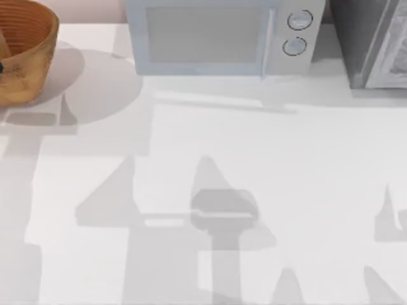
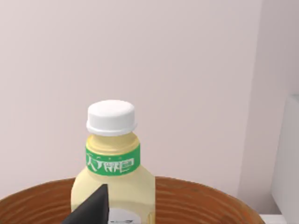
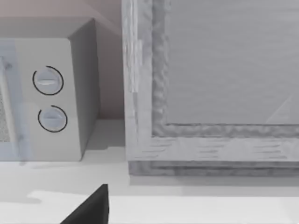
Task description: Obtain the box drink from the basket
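Observation:
The box drink is a pale yellow bottle with a green-lettered band and a round white cap. It stands upright inside the basket, its cap well above the ribbed orange-brown rim. A dark part of my left gripper shows close in front of the drink's lower body. In the top view the basket sits at the table's far-left back corner. My right gripper shows as a dark wedge low over the table on the right side, facing the back.
A pale grey microwave with two round knobs stands at the back middle, also in the right wrist view. A grey textured cabinet stands at the back right. A pink wall runs behind the basket.

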